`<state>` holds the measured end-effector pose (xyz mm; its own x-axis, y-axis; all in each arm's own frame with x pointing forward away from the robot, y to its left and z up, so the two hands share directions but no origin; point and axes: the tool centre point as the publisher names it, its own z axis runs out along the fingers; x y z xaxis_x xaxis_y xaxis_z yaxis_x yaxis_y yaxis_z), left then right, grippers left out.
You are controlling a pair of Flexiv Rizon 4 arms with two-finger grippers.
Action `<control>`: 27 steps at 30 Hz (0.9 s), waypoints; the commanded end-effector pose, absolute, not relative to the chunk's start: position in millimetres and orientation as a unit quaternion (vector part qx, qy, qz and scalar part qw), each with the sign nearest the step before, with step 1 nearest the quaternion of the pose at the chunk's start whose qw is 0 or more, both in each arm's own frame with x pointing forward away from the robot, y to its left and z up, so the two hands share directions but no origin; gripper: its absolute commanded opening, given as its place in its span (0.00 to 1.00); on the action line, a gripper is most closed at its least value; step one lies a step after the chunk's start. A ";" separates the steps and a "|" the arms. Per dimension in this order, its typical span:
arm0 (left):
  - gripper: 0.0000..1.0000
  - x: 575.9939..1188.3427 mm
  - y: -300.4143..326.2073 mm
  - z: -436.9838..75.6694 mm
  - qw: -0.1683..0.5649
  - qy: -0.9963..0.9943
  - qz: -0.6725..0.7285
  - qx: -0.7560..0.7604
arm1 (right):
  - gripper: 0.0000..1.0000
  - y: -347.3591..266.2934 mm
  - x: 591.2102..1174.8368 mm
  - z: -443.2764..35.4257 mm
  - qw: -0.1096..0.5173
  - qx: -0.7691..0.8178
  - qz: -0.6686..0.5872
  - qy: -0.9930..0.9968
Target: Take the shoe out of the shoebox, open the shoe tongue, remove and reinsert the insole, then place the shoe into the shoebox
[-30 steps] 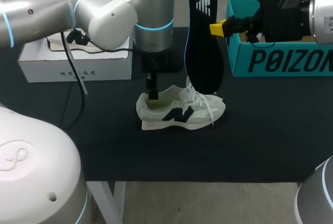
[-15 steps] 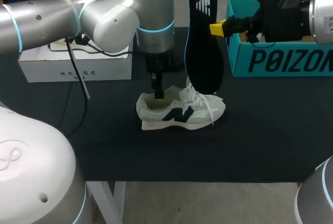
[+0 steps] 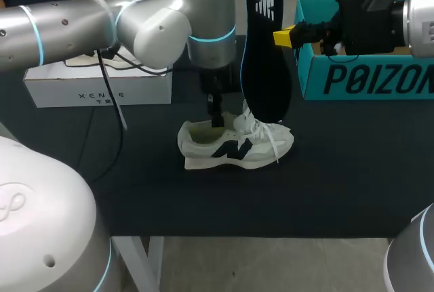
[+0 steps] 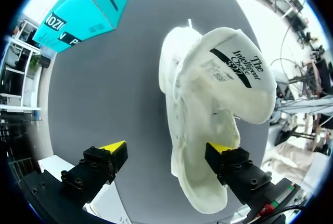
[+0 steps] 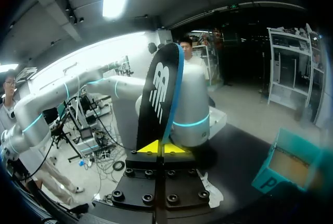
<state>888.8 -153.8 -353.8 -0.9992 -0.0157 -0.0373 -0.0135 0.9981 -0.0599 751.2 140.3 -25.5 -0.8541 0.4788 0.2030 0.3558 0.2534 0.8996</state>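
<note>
A white sneaker (image 3: 234, 144) sits upright on the black table, toe toward the right. My left gripper (image 3: 215, 117) hangs open over its heel opening. In the left wrist view the left gripper (image 4: 167, 148) has one fingertip (image 4: 222, 149) at the sneaker's (image 4: 218, 99) opening and the other out over the table. The black insole (image 3: 266, 48) stands upright above the shoe's laces, with my right gripper (image 3: 283, 36) shut on its edge. The right wrist view shows the right gripper (image 5: 162, 148) clamped on the insole (image 5: 161, 91). The teal shoebox (image 3: 359, 75) stands open at the back right.
A white box (image 3: 95, 83) with a cable on it sits at the back left, under my left arm. The teal shoebox (image 4: 83, 5) lies ahead of the left gripper, beyond the shoe. Bare black table stretches in front of the sneaker.
My left arm has shifted to the right, carrying its open gripper from the sneaker's heel toward the middle of the opening. The right arm and insole have stayed still.
</note>
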 end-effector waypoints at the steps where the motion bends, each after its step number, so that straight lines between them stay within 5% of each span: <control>1: 1.00 891.8 -160.0 -354.7 0.018 0.999 -0.029 -0.003 | 0.00 142.6 753.0 -26.6 0.056 0.265 0.551 0.790; 27: 1.00 898.3 -172.6 -381.5 0.003 0.999 -0.040 -0.003 | 0.00 142.6 753.0 -26.6 0.056 0.265 0.551 0.790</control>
